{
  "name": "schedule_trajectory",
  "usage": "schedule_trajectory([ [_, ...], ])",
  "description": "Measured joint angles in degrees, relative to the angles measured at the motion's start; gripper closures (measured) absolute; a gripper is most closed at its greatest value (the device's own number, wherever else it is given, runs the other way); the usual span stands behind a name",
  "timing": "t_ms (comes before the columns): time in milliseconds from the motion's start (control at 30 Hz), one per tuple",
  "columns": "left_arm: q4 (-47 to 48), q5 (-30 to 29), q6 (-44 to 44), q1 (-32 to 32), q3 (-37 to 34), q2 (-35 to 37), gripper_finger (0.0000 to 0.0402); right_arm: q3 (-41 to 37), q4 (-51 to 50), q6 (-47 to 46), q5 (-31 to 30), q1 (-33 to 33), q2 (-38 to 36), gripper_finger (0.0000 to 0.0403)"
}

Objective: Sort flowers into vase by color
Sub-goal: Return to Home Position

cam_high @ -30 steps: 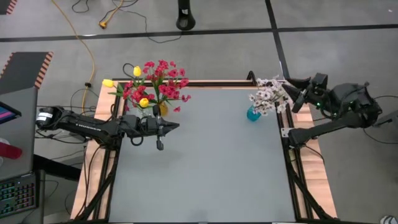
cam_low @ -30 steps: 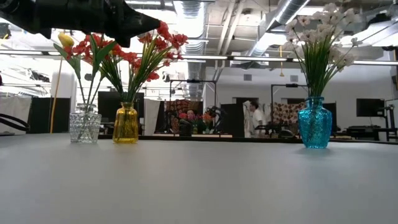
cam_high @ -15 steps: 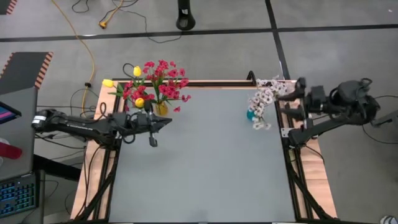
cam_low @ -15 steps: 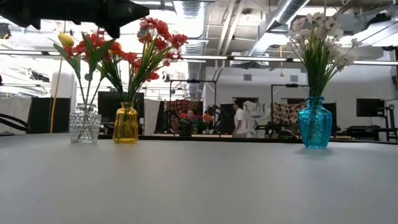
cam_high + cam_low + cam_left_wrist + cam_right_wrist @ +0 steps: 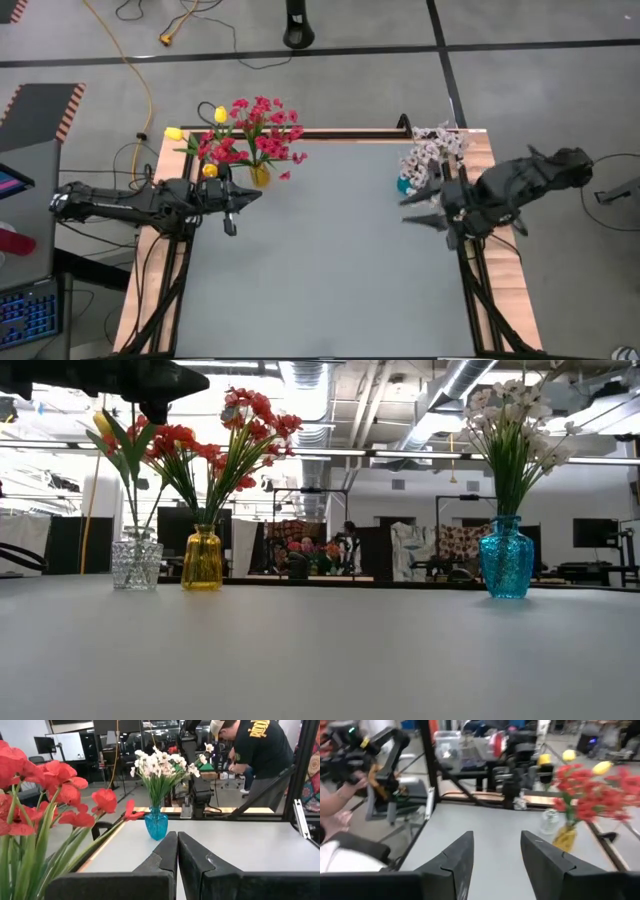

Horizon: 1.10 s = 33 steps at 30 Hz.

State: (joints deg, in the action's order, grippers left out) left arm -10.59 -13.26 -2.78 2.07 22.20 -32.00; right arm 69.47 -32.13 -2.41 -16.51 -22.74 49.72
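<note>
Left claw (image 5: 176, 836): fingers pressed together with nothing between them, hanging over the bench (image 5: 330, 280) at about 10 o'clock in the high view. It is near the yellow vase (image 5: 202, 558) of red flowers (image 5: 262, 130) and the clear vase (image 5: 137, 563) of yellow tulips (image 5: 220, 114), both at 11 o'clock. Right claw (image 5: 496, 840): fingers about half open and empty, over the 2 o'clock edge, on the 5 o'clock side of the blue vase (image 5: 506, 557) that holds the white flowers (image 5: 432, 152) at 1 o'clock.
</note>
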Motion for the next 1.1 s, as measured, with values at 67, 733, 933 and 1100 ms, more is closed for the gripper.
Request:
schedule_trajectory([
  [67, 0.9, 0.0, -0.7, 0.0, 0.0, 0.5, 0.0401, 0.0, 1.2, 0.3, -0.6, -2.0, 2.2, 0.0224],
  [733, -1.4, 0.0, 1.4, 0.0, -10.0, 9.5, 0.0401, -1.9, 0.2, -4.3, -16.5, -23.4, 16.9, 0.036],
  [933, -2.4, 0.0, 1.4, 0.0, -10.1, 9.7, 0.0401, -10.3, 8.0, -4.7, -11.6, -21.1, 16.1, 0.0387],
  [1100, -2.4, 0.0, 1.2, 0.0, -10.1, 9.7, 0.0401, -20.9, 17.5, -5.4, -7.9, -18.9, 12.2, 0.0375],
])
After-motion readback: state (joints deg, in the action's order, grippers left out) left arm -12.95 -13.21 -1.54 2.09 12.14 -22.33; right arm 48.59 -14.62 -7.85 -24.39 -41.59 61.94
